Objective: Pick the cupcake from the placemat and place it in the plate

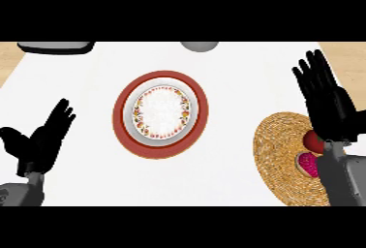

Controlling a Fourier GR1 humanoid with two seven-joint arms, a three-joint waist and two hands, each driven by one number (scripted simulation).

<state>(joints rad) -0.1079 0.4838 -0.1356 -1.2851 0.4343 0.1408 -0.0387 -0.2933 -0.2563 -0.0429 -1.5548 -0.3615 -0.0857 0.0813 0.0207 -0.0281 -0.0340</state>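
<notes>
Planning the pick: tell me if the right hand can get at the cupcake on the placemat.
Probably yes: the open right hand hangs just beyond the cupcake on the woven placemat, nothing between them.

**Open worktop between plate and mat**

Bare white worktop (236,63) runs between the red-rimmed floral plate (160,114) at centre and the round woven straw placemat (282,155) at the right edge. The right hand (328,104), fingers straight, and its grey forearm (343,179) overhang the mat, covering only the edge of the red and pink cupcake (310,154).
</notes>
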